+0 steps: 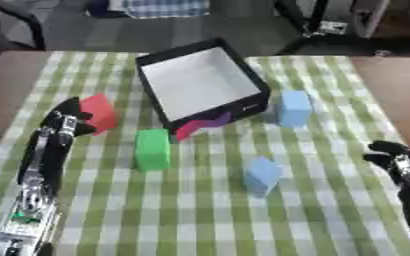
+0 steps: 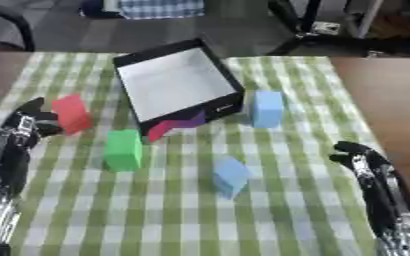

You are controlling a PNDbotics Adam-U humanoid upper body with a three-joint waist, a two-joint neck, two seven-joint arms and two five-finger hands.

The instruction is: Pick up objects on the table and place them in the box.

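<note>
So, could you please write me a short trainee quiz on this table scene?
1. True or false: the black box with a white inside holds a block.
2. Which block is the left hand at? A) red block B) green block C) a light blue block
3. How many light blue blocks are on the green checked cloth?

Key: 1 false; 2 A; 3 two, the other nearer.

Red and purple shapes on the front of box (tilted).
</note>
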